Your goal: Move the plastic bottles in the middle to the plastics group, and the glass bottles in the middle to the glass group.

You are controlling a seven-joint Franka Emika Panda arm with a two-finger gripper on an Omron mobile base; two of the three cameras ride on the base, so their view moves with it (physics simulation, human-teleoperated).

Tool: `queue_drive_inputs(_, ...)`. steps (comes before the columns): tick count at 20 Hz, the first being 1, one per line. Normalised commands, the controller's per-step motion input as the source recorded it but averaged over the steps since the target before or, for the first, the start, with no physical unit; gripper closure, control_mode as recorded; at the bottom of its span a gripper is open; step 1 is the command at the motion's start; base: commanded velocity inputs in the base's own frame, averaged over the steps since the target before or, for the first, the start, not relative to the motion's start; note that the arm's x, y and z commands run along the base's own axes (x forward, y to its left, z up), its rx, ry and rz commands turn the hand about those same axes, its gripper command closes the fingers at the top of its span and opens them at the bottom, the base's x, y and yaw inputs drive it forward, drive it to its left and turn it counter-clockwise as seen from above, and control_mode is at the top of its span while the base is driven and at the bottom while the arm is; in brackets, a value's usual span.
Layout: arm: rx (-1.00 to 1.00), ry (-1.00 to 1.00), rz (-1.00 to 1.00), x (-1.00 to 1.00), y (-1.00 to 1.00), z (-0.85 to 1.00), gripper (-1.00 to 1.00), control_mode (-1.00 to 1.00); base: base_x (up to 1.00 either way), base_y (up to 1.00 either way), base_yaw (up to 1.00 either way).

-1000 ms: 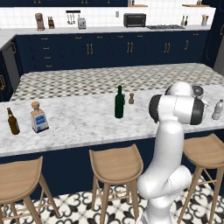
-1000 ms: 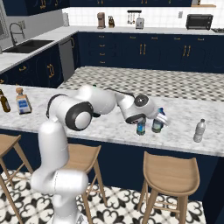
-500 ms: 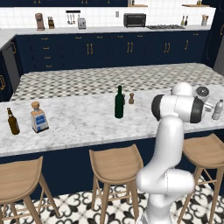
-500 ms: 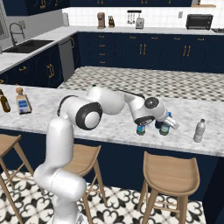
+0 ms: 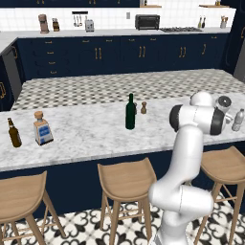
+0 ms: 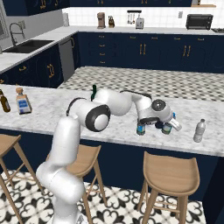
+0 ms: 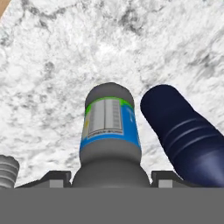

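jaws clamped on the small clear blue-labelled plastic bottle (image 7: pixel 110 131), so lower it upright just beside the dark-blue plastic bottle (image 7: pixel 186 135) without nudging it, then let go on the marble desk (image 7: pixel 65 52).

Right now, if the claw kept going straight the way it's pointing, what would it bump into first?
The claw is shut on a small water bottle, so that bottle's base would probably meet the marble counter first; the dark-blue bottle sits just beside.
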Motion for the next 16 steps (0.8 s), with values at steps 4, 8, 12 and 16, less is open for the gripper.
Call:
queue_drive_inputs(4,0.0,-0.02,0.05,-0.05,-0.23,-0.54,1.0,-1.0,0.0,0.0,0.0)
queue_drive_inputs(8,0.0,0.0,0.06,-0.02,-0.21,-0.35,1.0,-1.0,0.0,0.0,0.0)
queue_drive_inputs(12,-0.05,0.0,0.08,-0.02,-0.09,-0.5,1.0,-1.0,0.0,0.0,0.0)
queue_drive_inputs(16,-0.09,0.0,0.08,-0.18,0.0,-0.62,1.0,-1.0,0.0,0.0,0.0)
